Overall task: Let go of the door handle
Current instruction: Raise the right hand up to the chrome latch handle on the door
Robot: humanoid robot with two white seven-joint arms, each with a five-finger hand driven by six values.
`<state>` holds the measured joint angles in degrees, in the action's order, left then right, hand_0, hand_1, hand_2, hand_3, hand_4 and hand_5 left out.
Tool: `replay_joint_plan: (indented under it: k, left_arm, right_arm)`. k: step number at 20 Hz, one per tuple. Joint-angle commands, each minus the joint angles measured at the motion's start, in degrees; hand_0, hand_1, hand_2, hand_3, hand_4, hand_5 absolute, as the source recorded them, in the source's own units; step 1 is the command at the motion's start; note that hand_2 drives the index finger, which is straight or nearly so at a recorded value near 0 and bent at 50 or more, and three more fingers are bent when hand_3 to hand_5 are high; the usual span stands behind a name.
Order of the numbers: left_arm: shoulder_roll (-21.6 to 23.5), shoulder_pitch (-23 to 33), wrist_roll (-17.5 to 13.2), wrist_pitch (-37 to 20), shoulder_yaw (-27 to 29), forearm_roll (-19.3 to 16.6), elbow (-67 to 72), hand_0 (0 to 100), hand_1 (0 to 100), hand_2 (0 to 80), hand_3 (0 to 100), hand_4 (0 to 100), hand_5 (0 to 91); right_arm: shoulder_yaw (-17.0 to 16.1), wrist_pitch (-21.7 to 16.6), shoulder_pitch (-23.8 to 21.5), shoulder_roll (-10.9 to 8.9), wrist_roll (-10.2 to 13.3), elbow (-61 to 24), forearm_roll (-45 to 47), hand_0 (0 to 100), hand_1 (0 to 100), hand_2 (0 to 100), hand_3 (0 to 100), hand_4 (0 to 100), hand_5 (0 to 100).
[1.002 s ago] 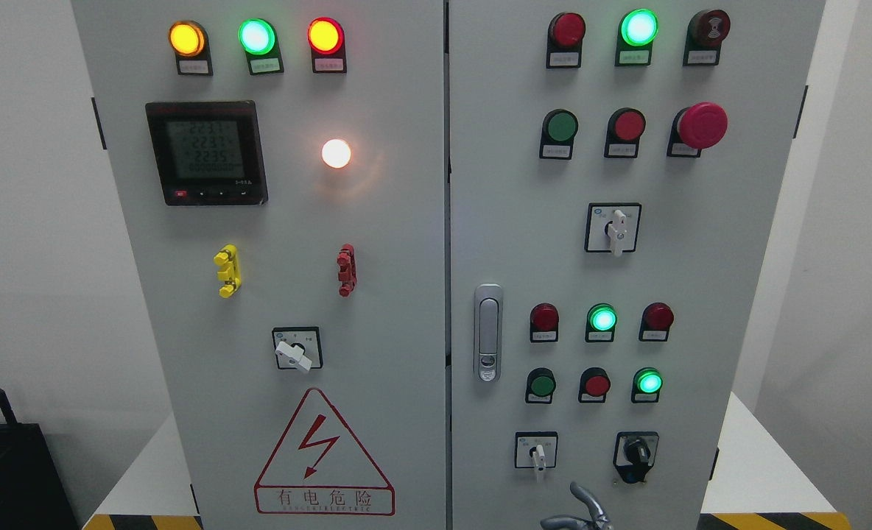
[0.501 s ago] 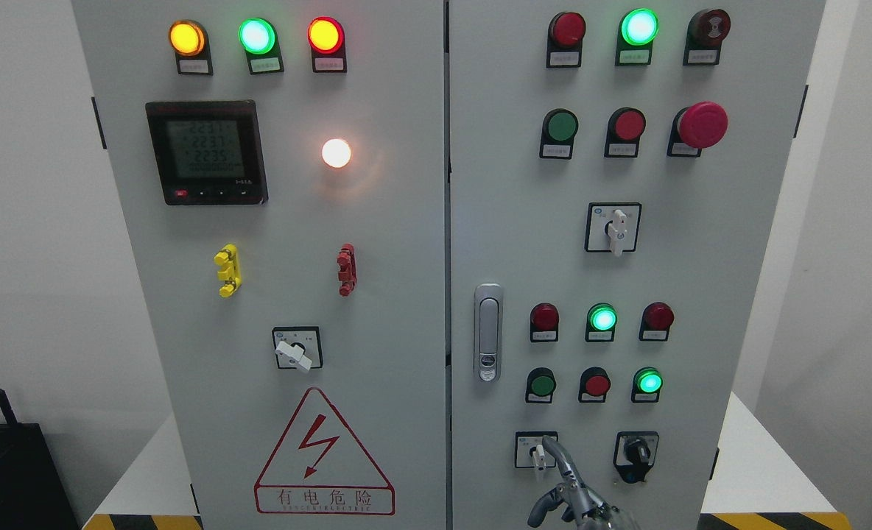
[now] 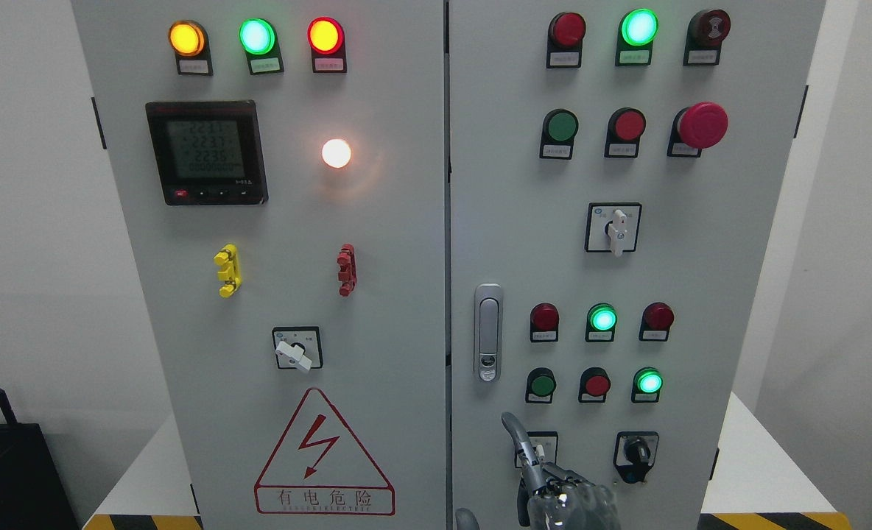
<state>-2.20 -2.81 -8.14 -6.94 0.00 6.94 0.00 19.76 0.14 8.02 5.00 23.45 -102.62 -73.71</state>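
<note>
White walls frame a grey electrical cabinet (image 3: 377,221) with two doors, standing on a white worktop (image 3: 738,471) edged with yellow and black hazard tape. On the right door, the door handle (image 3: 488,333) sits upright near the door's left edge, close to the seam between the doors, and nothing touches it. Below and to the right of it, at the bottom of the frame, the right hand (image 3: 554,486) rises in front of the door with one finger (image 3: 515,434) extended upward and the others loosely curled, holding nothing. That finger partly covers a small selector switch (image 3: 543,447) low on the right door; a black key switch (image 3: 636,450) is just to its right. Around the handle's right side are rows of red and green indicator lamps (image 3: 602,318). The left door carries a digital meter (image 3: 206,152), a glowing white lamp (image 3: 336,153), yellow and red clips, a rotary switch (image 3: 296,350) and a red warning triangle (image 3: 323,455).
</note>
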Motion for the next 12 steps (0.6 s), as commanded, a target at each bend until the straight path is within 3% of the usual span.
replay_joint_plan:
  k: [1, 3, 7, 12]
  left_arm:
    - [0.0, 0.0, 0.0, 0.0, 0.6, 0.0, 1.0, 12, 39, 0.0, 0, 0, 0.0]
    - [0.0, 0.0, 0.0, 0.0, 0.6, 0.0, 1.0, 12, 39, 0.0, 0, 0, 0.0]
    - [0.0, 0.0, 0.0, 0.0, 0.6, 0.0, 1.0, 12, 39, 0.0, 0, 0, 0.0]
    - [0.0, 0.0, 0.0, -0.1, 0.6, 0.0, 1.0, 12, 39, 0.0, 0, 0, 0.0]
  right_arm:
    - [1.1, 3.2, 3.9, 2.82, -1.5, 6.3, -7.3, 28, 38, 0, 100, 100, 100]
    - [1.1, 4.4, 4.5, 2.82, -3.1, 7.0, -7.3, 29, 38, 0, 100, 100, 100]
    - [0.5, 7.1, 6.7, 2.82, -3.7, 8.8, -7.0, 30, 37, 0, 100, 100, 100]
    - [-0.1, 7.8, 7.9, 2.82, -4.9, 9.2, -6.8, 31, 36, 0, 100, 100, 100]
